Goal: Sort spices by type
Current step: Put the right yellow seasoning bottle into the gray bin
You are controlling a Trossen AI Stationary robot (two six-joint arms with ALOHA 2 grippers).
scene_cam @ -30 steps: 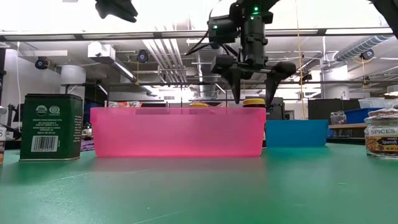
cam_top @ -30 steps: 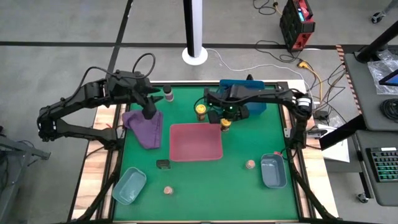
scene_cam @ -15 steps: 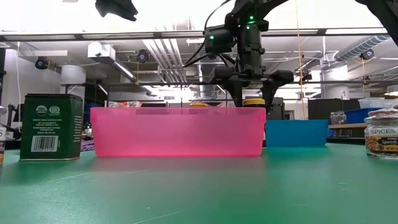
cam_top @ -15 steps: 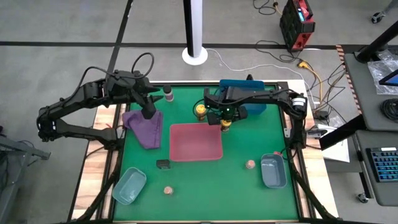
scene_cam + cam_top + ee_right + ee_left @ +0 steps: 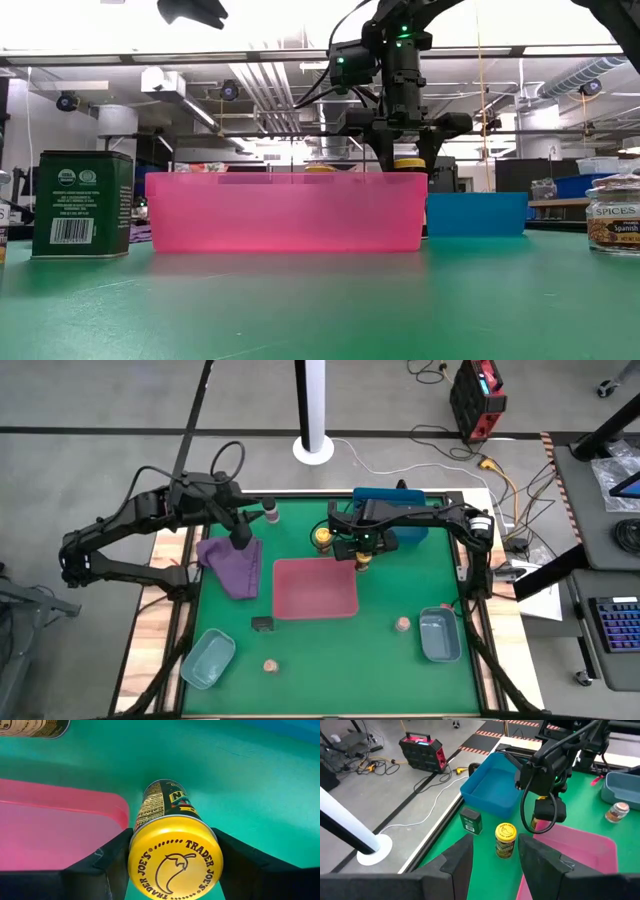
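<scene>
Grasp on yellow-capped jar

Your right end effector [image 5: 172,870] is clamped on the jar [image 5: 172,852], just beside the pink tray [image 5: 315,588]. Lift straight up, keeping it upright. Left end effector [image 5: 490,865] waits apart over the purple cloth [image 5: 235,567].

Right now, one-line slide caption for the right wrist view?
Right end effector closed around a yellow-capped Trader Joe's spice jar beside the pink tray.

Both arms are matte black, built of jointed tubular links with looped black cables. The right arm's wrist housing carries lit green indicator lights. Gripper fingers are dark, flat-faced and angular.
</scene>
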